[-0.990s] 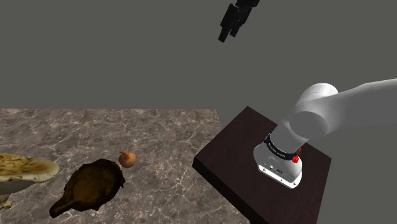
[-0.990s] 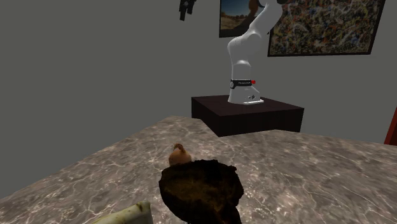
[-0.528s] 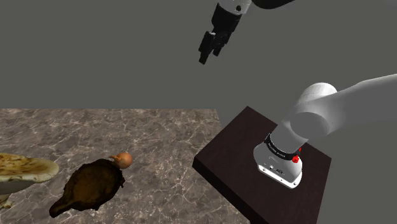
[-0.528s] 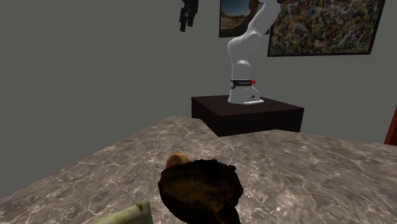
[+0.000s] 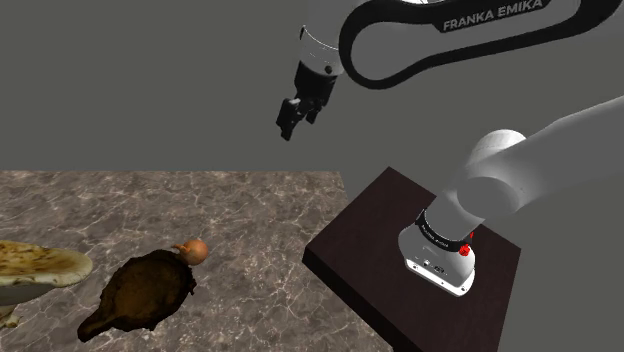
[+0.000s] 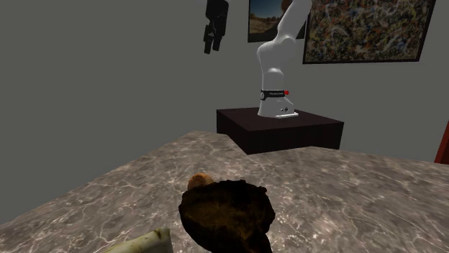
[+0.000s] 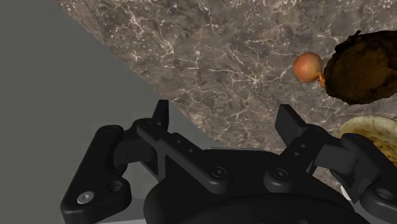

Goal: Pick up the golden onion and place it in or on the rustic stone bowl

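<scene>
Now we log the claw, released and empty, descended toward 7 o'clock in the shoulder view, well above the onion touching the 1 o'clock rim of the bowl; approach only.

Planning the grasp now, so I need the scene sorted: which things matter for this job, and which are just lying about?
For the job:
onion, right beside the bowl's rim
dark brown bowl
pincer, open, high in the air

Just lying about:
pale flat round item beyond the bowl
framed paintings on the wall
</scene>
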Tool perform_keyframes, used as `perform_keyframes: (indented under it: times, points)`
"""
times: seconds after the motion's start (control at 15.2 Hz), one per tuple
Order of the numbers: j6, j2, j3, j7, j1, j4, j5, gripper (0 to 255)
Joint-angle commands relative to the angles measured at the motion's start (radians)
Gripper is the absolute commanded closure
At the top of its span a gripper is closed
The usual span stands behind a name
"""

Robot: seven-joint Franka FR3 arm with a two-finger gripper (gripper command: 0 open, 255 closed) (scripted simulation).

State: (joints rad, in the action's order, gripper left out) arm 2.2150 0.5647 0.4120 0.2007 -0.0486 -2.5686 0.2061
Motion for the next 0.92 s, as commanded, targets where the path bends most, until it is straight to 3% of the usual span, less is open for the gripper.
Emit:
perform_keyframes:
  times: [0.0,0.26,0.46,0.66,0.86]
  points:
    - [0.056,-0.052,0.047,0.046,0.005,-0.001,-0.006,0]
    - [0.172,-0.188,0.156,0.163,0.035,0.016,-0.053,0]
    - [0.252,-0.306,0.245,0.278,0.079,0.044,-0.136,0]
    - [0.316,-0.446,0.334,0.439,0.135,0.086,-0.287,0]
    - [0.344,-0.613,0.381,0.654,0.161,0.150,-0.523,0]
